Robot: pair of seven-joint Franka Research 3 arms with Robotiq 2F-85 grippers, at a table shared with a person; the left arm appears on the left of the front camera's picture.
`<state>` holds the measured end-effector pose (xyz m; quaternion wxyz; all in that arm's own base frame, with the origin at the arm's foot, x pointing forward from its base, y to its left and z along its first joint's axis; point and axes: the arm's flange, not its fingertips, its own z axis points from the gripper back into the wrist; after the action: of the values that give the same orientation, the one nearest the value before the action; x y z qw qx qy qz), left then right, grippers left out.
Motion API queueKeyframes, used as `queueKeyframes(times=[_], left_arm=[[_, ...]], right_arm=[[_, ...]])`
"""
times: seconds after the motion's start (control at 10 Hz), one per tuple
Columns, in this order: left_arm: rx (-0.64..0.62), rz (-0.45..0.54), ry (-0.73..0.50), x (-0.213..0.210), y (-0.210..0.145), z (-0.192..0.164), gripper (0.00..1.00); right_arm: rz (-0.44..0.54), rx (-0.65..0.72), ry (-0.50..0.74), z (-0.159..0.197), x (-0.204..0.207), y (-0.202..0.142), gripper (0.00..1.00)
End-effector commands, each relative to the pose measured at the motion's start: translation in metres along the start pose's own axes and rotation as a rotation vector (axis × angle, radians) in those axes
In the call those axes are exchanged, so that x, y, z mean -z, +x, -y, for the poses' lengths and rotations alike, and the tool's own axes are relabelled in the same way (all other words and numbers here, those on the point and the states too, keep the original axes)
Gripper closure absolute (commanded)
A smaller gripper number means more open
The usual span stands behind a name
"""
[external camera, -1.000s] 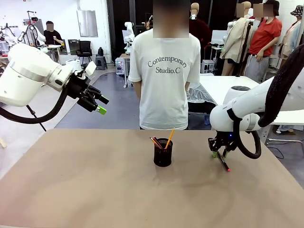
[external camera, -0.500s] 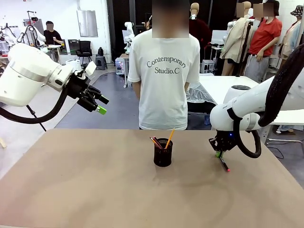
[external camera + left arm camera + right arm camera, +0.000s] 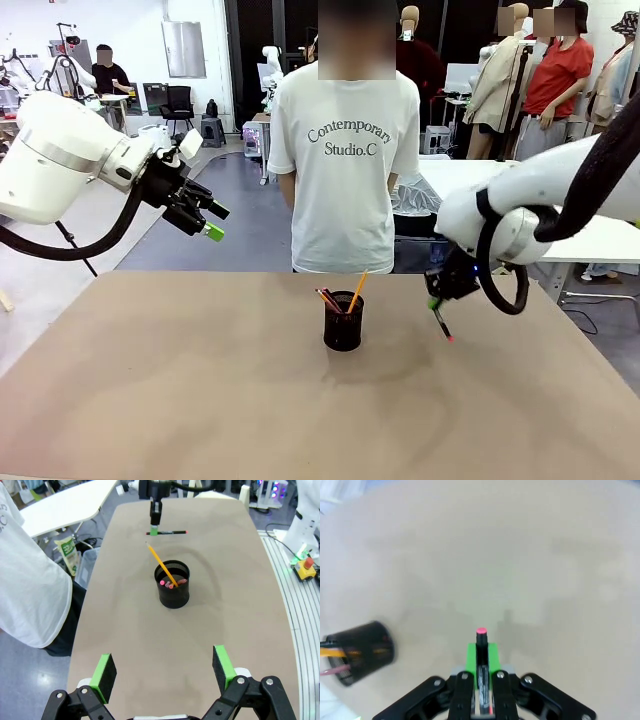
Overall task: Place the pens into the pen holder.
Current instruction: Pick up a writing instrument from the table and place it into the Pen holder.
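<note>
Marker's off the table, we've got it

Our right gripper [image 3: 437, 303] is clamped on the black marker [image 3: 441, 325], beside the pen holder [image 3: 343, 321] holding several pens and pencils [image 3: 161, 564]. Our left gripper [image 3: 211, 221] hangs wide open, holding nothing.

The right claw [image 3: 437, 306] hangs above the bench [image 3: 200, 400] with the marker [image 3: 441, 325] between its fingers, pointing down. The pen holder [image 3: 343, 321] stands on the bench to the left of this claw, with several pens and pencils [image 3: 357, 291] in it. A person [image 3: 345, 160] stands behind the bench.
</note>
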<state>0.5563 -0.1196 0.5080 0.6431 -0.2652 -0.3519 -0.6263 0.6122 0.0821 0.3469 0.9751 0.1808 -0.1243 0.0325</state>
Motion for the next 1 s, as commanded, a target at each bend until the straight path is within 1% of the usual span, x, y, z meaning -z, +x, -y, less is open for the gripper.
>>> queueKeyframes(times=[0.0, 0.1, 0.2, 0.3, 0.4, 0.5, 0.7, 0.8, 0.9], left_arm=[[0.0, 0.0, 0.001, -0.002, 0.0, 0.001, 0.0], [0.0, 0.0, 0.001, -0.002, 0.0, 0.001, 0.0], [0.0, 0.0, 0.001, -0.002, 0.0, 0.001, 0.0], [0.0, 0.0, 0.001, -0.002, 0.0, 0.001, 0.0], [0.0, 0.0, 0.001, -0.002, 0.0, 0.001, 0.0], [0.0, 0.0, 0.001, -0.002, 0.0, 0.001, 0.0], [0.0, 0.0, 0.001, -0.002, 0.0, 0.001, 0.0], [0.0, 0.0, 0.001, -0.002, 0.0, 0.001, 0.0], [0.0, 0.0, 0.001, -0.002, 0.0, 0.001, 0.0]], right_arm=[[0.073, -0.085, 0.216, 0.005, -0.028, 0.0, 1.0], [0.092, -0.145, 0.34, -0.002, -0.044, 0.0, 1.0], [0.12, -0.234, 0.438, -0.009, -0.059, -0.002, 1.0], [0.104, -0.325, 0.563, -0.015, -0.073, -0.007, 1.0], [0.144, -0.395, 0.626, -0.022, -0.086, -0.012, 1.0], [0.167, -0.482, 0.715, -0.026, -0.1, -0.012, 1.0], [0.221, -0.601, 0.841, -0.031, -0.119, -0.016, 1.0], [0.279, -0.671, 0.9, -0.036, -0.125, -0.02, 1.0], [0.397, -0.741, 0.923, -0.039, -0.132, -0.024, 1.0]])
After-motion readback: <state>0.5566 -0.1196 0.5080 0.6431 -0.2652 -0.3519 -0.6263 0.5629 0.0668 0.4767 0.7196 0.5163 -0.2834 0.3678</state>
